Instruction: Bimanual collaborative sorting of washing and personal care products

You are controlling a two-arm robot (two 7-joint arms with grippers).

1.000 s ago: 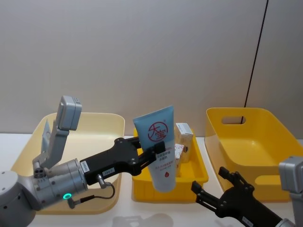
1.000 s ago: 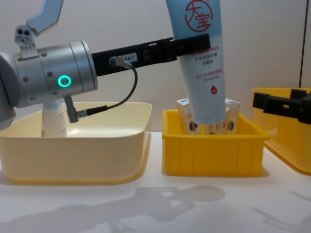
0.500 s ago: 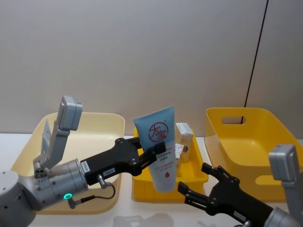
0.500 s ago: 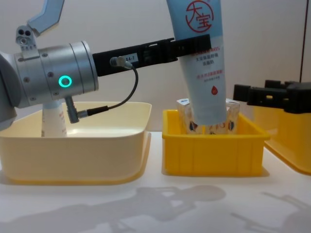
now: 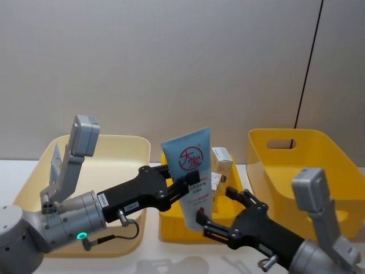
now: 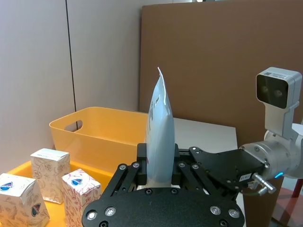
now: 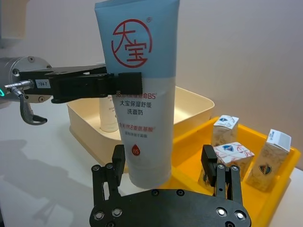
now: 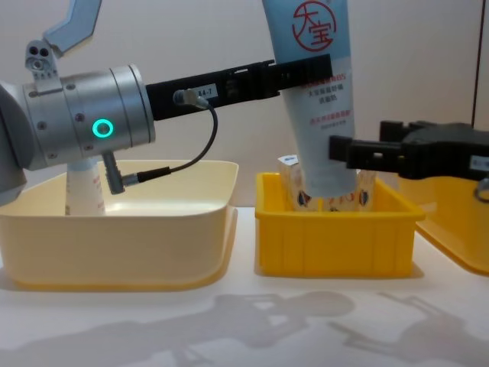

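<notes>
Our left gripper (image 5: 183, 189) clamps the squeeze tube (image 5: 190, 162) upright (crimp up); our right gripper (image 5: 218, 206), fingers wide, straddles its base.

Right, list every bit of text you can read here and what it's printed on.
"大宝": in the red circular logo on the tube, which the left gripper clamps and the open right gripper flanks lower down.
"洗面奶": dark print under the logo; the line above it reads "大宝保湿舒缓"; the red line below is too small to read.
The white sticker on the left gripper: digits, blurred.
The cartons: print too small to read.
</notes>
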